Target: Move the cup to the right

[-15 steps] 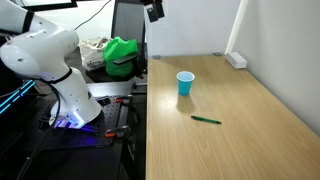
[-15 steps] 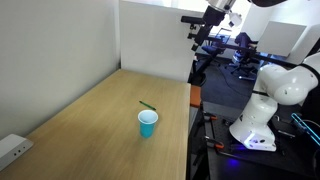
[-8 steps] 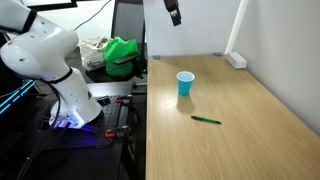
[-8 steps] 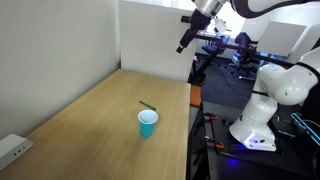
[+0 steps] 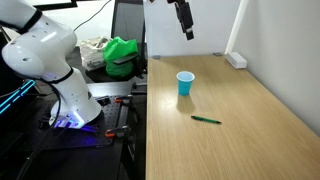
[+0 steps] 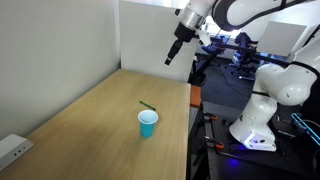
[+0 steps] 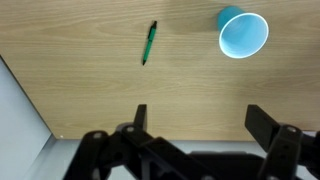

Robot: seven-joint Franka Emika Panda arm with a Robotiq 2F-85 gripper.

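While the pincer (image 7: 200, 120) is held wide and empty, the cup (image 7: 243, 33) is seen well below it, upright, off-centre.

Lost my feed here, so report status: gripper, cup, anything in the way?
Gripper open, empty, high above the table. Cup upright on the table, untouched. Green pen lies flat, apart from the cup.
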